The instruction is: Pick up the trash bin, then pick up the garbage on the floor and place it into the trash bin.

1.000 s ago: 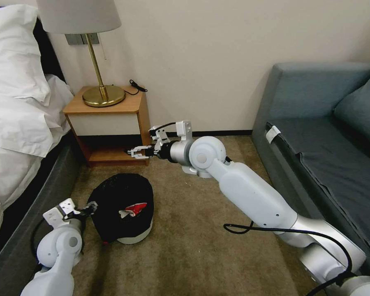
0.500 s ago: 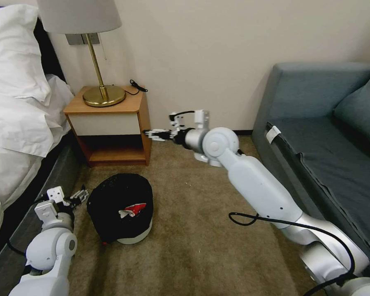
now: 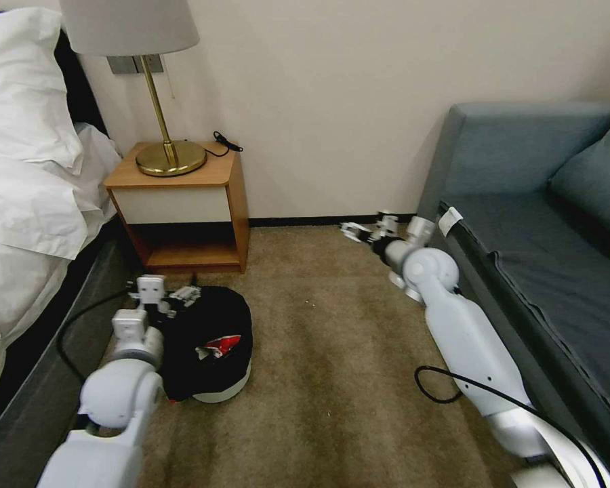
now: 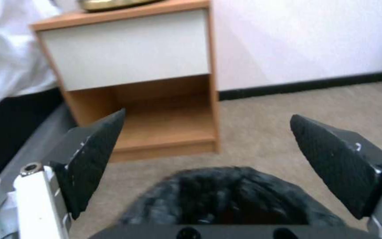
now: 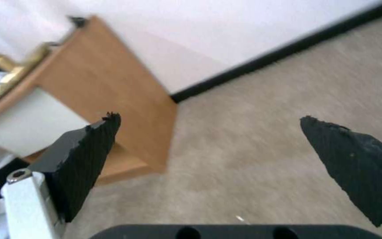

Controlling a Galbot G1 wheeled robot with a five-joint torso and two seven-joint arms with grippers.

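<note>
The trash bin (image 3: 217,390) stands on the carpet in front of the nightstand, its white body draped with a black bag liner (image 4: 226,196). A red-and-white wrapper (image 3: 220,344), a piece of the garbage, lies inside it. My left gripper (image 3: 183,295) hovers open just over the bin's far-left rim, nothing between its fingers (image 4: 98,149). My right gripper (image 3: 354,231) is open and empty low above the carpet near the baseboard, beside the sofa's front corner. Its black pads (image 5: 85,156) frame bare carpet in the right wrist view.
A wooden nightstand (image 3: 183,203) with a brass lamp (image 3: 163,102) stands against the wall behind the bin. The bed (image 3: 27,190) lies along the left and a grey sofa (image 3: 542,224) along the right. Open carpet (image 3: 325,339) lies between them.
My right arm swung away from the nightstand to the right, toward the sofa. My left gripper left the bin's near-left side and moved forward to its far rim.
</note>
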